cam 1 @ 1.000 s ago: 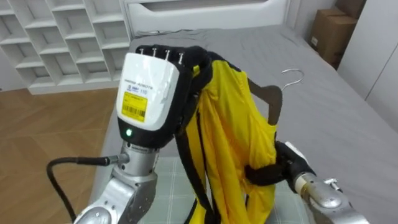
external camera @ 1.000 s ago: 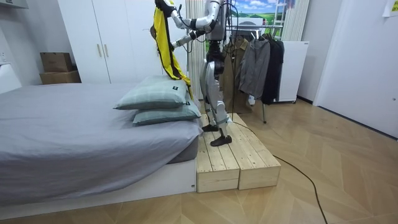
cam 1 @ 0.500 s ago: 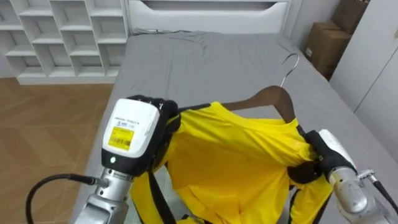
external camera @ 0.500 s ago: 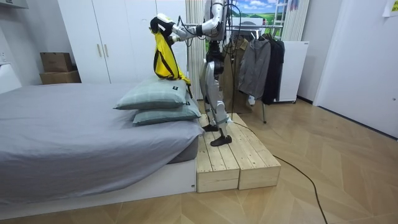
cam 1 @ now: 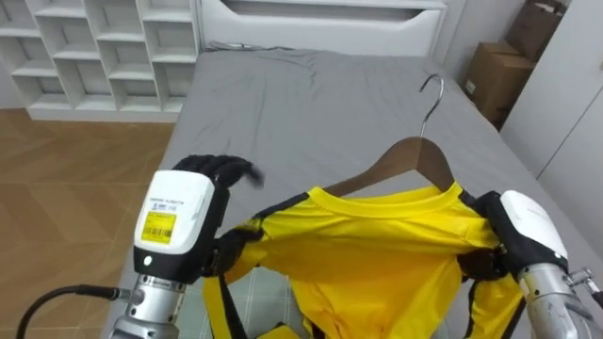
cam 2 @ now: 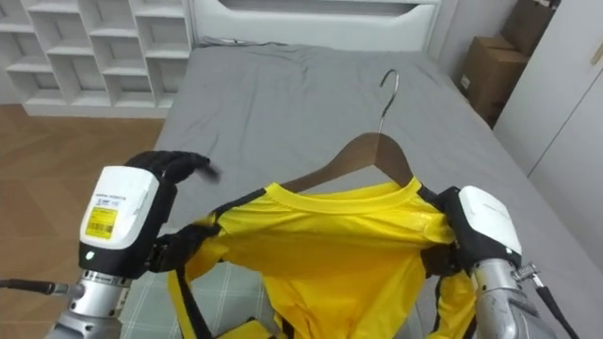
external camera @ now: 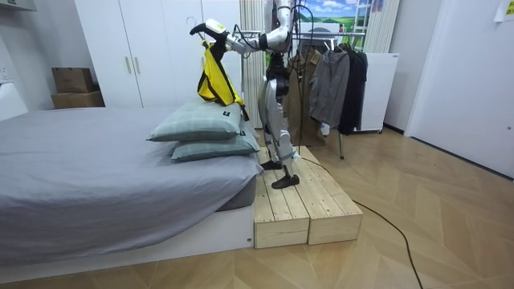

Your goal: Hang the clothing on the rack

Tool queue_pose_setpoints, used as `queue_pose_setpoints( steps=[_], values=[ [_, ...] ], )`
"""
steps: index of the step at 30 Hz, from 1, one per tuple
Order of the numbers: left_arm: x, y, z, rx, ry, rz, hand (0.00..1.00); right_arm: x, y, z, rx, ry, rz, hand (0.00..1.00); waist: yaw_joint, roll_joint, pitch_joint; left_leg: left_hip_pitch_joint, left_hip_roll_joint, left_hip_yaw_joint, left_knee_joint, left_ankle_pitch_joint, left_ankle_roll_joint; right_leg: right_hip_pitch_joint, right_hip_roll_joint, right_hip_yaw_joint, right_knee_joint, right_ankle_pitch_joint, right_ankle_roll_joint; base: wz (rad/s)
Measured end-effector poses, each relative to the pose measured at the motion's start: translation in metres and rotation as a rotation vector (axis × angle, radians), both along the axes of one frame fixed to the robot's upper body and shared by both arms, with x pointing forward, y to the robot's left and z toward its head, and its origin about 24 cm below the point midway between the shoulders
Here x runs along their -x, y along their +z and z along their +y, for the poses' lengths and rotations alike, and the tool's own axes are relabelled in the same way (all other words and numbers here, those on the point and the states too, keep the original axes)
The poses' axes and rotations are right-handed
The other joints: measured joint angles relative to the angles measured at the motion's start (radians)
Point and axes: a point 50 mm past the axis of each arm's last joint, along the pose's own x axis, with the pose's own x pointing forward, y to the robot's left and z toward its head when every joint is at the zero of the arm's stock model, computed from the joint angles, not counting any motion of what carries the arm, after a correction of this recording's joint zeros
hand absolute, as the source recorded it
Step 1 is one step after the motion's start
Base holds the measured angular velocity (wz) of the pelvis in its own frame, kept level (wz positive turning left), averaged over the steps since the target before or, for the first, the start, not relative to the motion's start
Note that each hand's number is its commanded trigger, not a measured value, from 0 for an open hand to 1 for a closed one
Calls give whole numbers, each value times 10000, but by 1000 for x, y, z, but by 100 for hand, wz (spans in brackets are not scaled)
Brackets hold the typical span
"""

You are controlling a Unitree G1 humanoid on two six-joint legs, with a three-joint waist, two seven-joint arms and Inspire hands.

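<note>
A yellow garment [cam 1: 377, 245] with black trim is stretched over a brown wooden hanger [cam 1: 415, 155], whose metal hook [cam 1: 431, 89] points up. My right hand [cam 1: 523, 231] is at the garment's right shoulder, with dark fingers curled round the cloth. At the left shoulder is my left hand [cam 1: 179, 226]. Its fingers [cam 1: 221, 168] reach out above the cloth and its thumb lies against the black trim. In the room view I stand on a wooden platform [external camera: 301, 205] at the bed's end, holding the garment [external camera: 210, 80] up over the pillows.
A grey bed [cam 1: 311, 104] lies below the garment, with two green pillows [external camera: 205, 124] on it. White shelves [cam 1: 85, 47] stand at the far left and a cardboard box [cam 1: 495, 71] at the far right. Behind me is a rack of dark clothes [external camera: 333, 84].
The garment went from a bunched, hanging bundle to being spread wide across the hanger. My hands moved apart and lower. My left hand's fingers have uncurled.
</note>
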Motion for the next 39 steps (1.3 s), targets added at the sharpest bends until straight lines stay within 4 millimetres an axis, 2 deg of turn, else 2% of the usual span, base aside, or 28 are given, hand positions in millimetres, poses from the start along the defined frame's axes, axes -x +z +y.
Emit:
queue_pose_setpoints(
  steps=[6, 17, 21, 26, 33, 39],
  values=[
    [0, -1, 0, 555, 210, 51, 0, 6, -1, -1, 291, -56, -182, 100, -27, -6, 4, 27, 5, -13, -29, 0, 0, 16, 4, -24, 6, 0, 1, 0],
    [9, -16, 6, 1027, 588, 884, 0, 9, 17, 5, 1776, 282, -1503, 100, -37, -33, 18, 122, -4, -16, -223, 0, -1, 31, 20, -5, 0, -27, 4, 1],
    [9, -19, 11, 1424, 831, 1153, 0, 9, 22, 8, 1831, 416, -2059, 100, -26, -101, 16, 120, -8, -25, -221, 0, -1, 47, 18, -9, -8, -32, 10, 0],
    [11, -30, 16, 2167, 1021, 2282, 0, 14, 17, 7, 1797, 455, -1927, 100, -30, -198, 27, 111, -5, -1, -219, 1, -1, 29, 15, -10, -7, -33, 12, 0],
    [10, -35, 11, 2271, 796, 2969, 0, 17, 15, 5, 1747, 371, -1838, 100, -29, -191, 24, 85, 12, 10, -216, 0, -1, -6, 28, 18, -10, -43, 28, 0],
    [9, -34, 5, 3162, 780, 3048, 0, 17, 17, 4, 1056, 128, -1997, 100, -55, -172, 13, 36, 4, -22, -195, 0, -1, -26, 14, -5, 2, -42, 27, 2]
  ],
)
